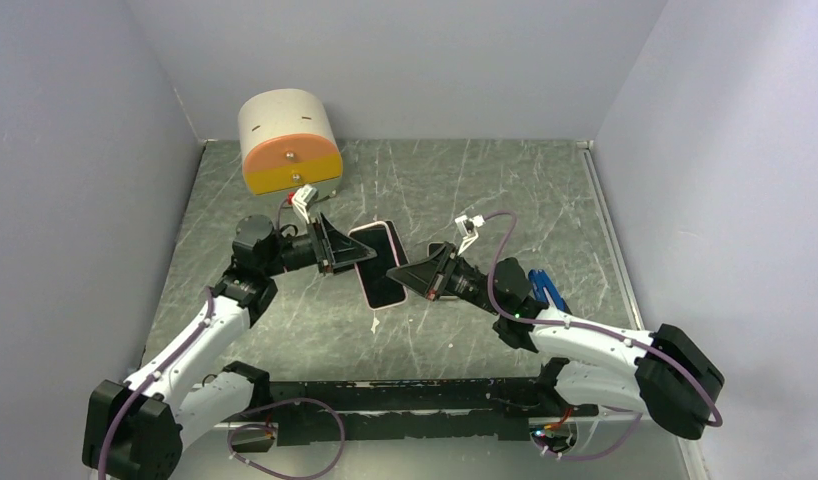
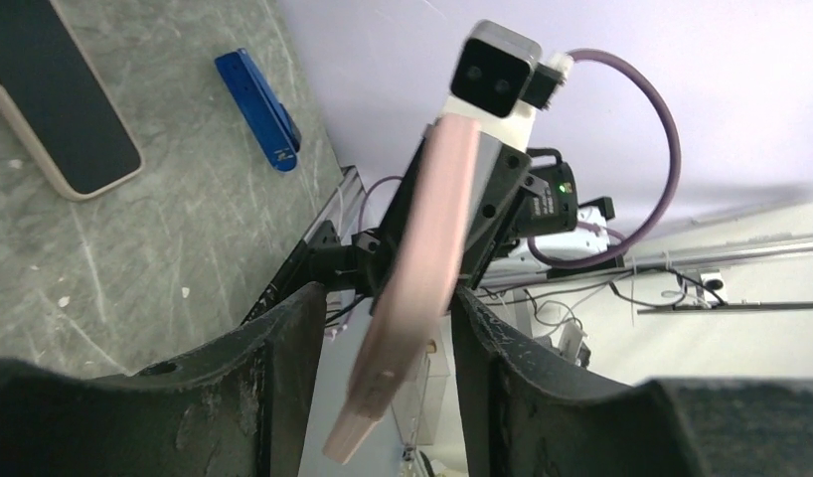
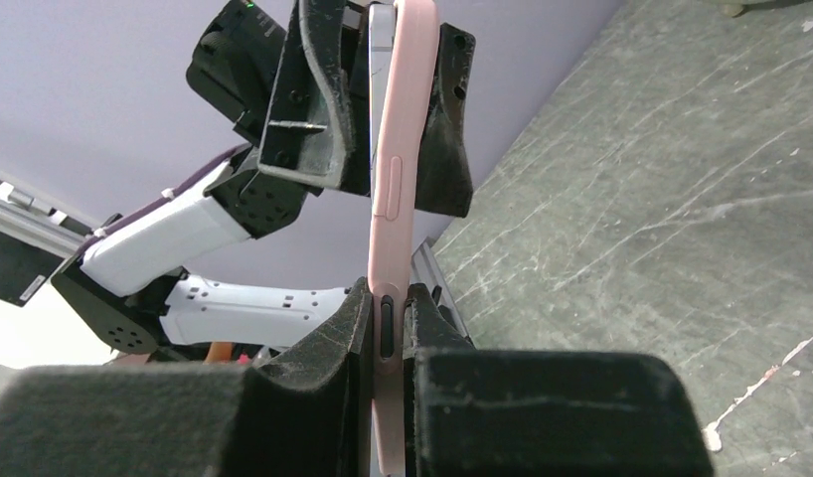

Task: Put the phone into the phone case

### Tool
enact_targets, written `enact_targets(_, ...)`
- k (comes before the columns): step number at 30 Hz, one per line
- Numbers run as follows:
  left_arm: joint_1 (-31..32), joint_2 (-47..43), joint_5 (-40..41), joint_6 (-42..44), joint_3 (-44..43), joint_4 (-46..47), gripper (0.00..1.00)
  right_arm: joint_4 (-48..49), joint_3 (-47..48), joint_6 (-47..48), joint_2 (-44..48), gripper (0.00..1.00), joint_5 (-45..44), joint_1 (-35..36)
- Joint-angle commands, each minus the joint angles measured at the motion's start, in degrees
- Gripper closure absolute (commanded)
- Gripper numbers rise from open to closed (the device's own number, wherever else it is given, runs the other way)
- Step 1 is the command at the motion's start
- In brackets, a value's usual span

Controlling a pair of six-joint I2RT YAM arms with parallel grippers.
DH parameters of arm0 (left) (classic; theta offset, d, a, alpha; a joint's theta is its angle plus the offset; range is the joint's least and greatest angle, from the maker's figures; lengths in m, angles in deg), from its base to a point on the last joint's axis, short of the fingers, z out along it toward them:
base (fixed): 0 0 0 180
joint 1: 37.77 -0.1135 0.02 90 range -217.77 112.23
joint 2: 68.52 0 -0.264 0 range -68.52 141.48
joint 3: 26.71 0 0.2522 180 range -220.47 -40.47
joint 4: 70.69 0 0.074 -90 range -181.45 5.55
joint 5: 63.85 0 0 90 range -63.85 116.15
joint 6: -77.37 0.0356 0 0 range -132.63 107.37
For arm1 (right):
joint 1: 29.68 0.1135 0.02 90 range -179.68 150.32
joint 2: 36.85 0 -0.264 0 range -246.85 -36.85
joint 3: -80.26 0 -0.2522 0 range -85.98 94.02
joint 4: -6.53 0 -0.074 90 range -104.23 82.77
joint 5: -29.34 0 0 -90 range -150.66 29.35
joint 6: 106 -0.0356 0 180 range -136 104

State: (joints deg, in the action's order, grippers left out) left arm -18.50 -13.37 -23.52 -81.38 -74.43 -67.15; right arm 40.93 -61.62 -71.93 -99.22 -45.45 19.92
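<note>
Count: two grippers, left gripper [image 1: 353,251] and right gripper [image 3: 386,308]; one pink phone case [image 3: 395,189]; two handsets, the phone [image 1: 377,268] plus a second handset [image 2: 55,94]; one blue oblong item [image 2: 258,111]; one beige-and-orange box [image 1: 290,140]; one table [image 1: 465,190].

Right gripper clamped on the pink phone case, gripping its near end edge-on, both pads pressed against its faces. Case clear of the table, held in the air between the two arms, roughly mid-workspace. The phone inside that case: black screen framed by the pink rim in the top view. From the right wrist, thin grey edge visible alongside the pink at the far end; cannot tell whether fully seated there.

Left gripper jaws apart, straddling the far end of the case. From the left wrist, fingers [image 2: 283,368] standing on either side of the pink edge, clear gap on one side, narrower on the other; contact not confirmed.

Second handset flat on the table, screen up, pale rim, apart from the held one; mostly hidden behind the right gripper in the top view. Blue oblong item flat on the table near it, beside the right arm. Beige-and-orange box at the back left, near the corner, behind the left gripper.
</note>
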Motion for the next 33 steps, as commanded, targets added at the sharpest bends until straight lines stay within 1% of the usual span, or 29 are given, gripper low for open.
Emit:
enact_targets(1, 2.6, 0.3, -0.8, -0.9, -0.5, 7.4, 0.49, 9.9, 2.4, -0.5, -0.9, 1.00, -0.8, 0.2)
enact_targets(2, 2.9, 0.3, -0.9, -0.3, -0.8, 6.8, 0.52, 10.2, 2.3, -0.7, -1.2, 1.00, -0.3, 0.2)
enact_targets(5, 3.1, 0.1, -1.0, 1.2, -1.1, 5.8, 0.70, 10.7, 1.3, -1.0, -1.3, 1.00, 0.2, 0.2)
enact_targets(7, 3.1, -0.3, -1.0, 1.8, -0.9, 5.7, 0.79, 10.2, 0.5, -0.8, -0.2, 1.00, -0.3, 0.2)
enact_targets(8, 3.1, -0.3, -1.0, 1.8, -0.8, 5.9, 0.82, 9.6, 0.3, -0.7, 0.4, 0.99, -0.5, 0.2)
enact_targets(10, 3.1, -0.2, -1.4, 2.1, -0.8, 6.6, 0.87, 7.9, 0.2, 0.0, 1.6, 0.94, -0.6, 0.2)
enact_targets(13, 3.2, 0.1, -3.7, 2.3, -0.5, 9.7, 0.97, 4.7, 0.4, 1.3, 3.5, 0.80, -0.8, 0.2)
enact_targets(15, 3.3, 0.8, -6.0, 2.2, -0.6, 12.5, 0.98, 3.4, 0.5, 1.9, 4.8, 0.68, -0.4, 0.0)
enact_targets(18, 3.5, 1.3, -9.5, 3.6, -1.2, 13.7, 0.98, -2.2, 1.9, 3.5, 7.4, 0.55, -0.6, -0.7)
enact_targets(20, 4.1, 0.8, -10.3, 6.0, -2.0, 10.4, 0.97, -7.5, 3.9, 4.7, 9.2, 0.42, -1.1, -1.2)
enact_targets(22, 4.9, 0.1, -10.9, 9.6, -3.2, 6.6, 0.98, -12.5, 5.9, 5.3, 9.8, 0.36, -1.1, -2.2)
enact_targets(25, 6.3, -0.4, -11.0, 15.2, -4.9, 0.7, 0.97, -13.9, 7.6, 4.8, 9.2, 0.28, 3.2, -4.3)
enact_targets(27, 6.8, -0.3, -11.4, 17.4, -5.8, -2.1, 0.97, -14.8, 9.6, 4.2, 7.3, 0.26, 7.2, -5.5)
enact_targets(29, 7.2, 0.1, -12.1, 17.6, -5.9, -1.7, 0.97, -17.6, 11.8, 4.1, 5.3, 0.25, 9.6, -5.8)
enact_targets(31, 7.6, 0.4, -12.4, 17.0, -5.6, -0.2, 0.97, -16.3, 11.9, 3.1, 4.1, 0.25, 10.6, -5.8)
enact_targets(33, 7.8, 0.6, -12.8, 16.3, -5.2, 2.0, 0.98, -14.4, 11.2, 1.9, 3.3, 0.27, 11.4, -5.9)
